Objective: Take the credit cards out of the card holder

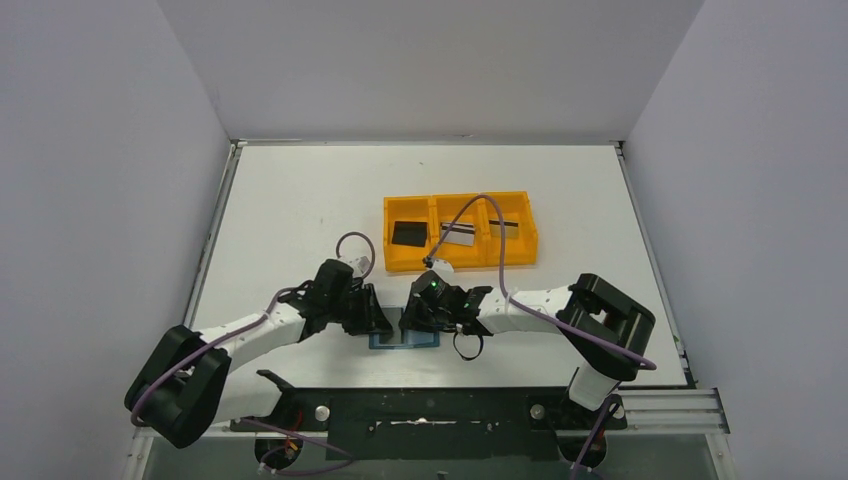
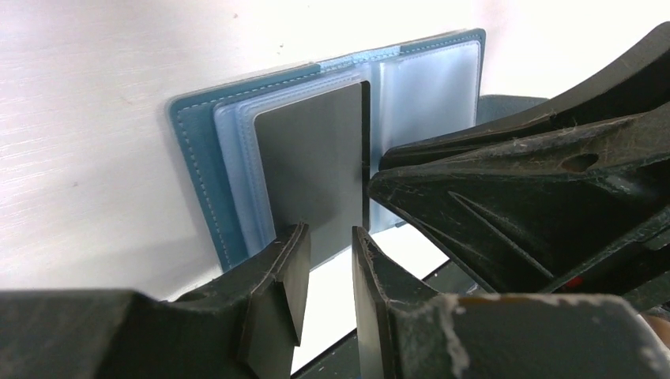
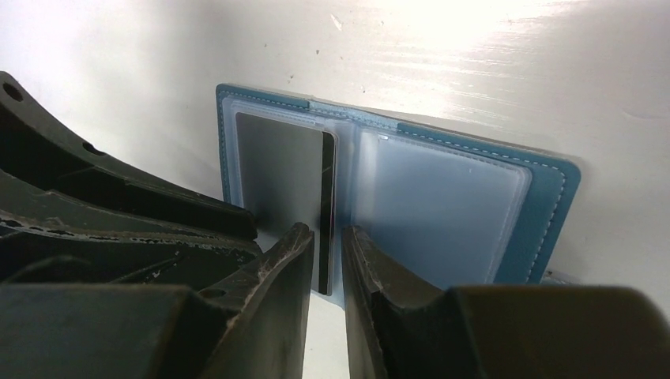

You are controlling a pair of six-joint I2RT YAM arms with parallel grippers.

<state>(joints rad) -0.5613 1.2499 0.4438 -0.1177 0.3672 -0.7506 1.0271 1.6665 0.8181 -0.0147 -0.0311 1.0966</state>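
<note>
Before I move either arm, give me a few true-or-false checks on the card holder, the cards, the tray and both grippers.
1. The card holder lies opened out flat on the table. True.
2. A grey card sits in one of its clear sleeves. True.
3. The facing sleeve holds a second card. False: it looks empty.
4. The orange tray is empty. False: each of its three compartments holds a card, the left one a black card.
5. Both grippers hang over the tray. False: the left gripper and the right gripper are down at the card holder, with their jaws a little apart.
</note>
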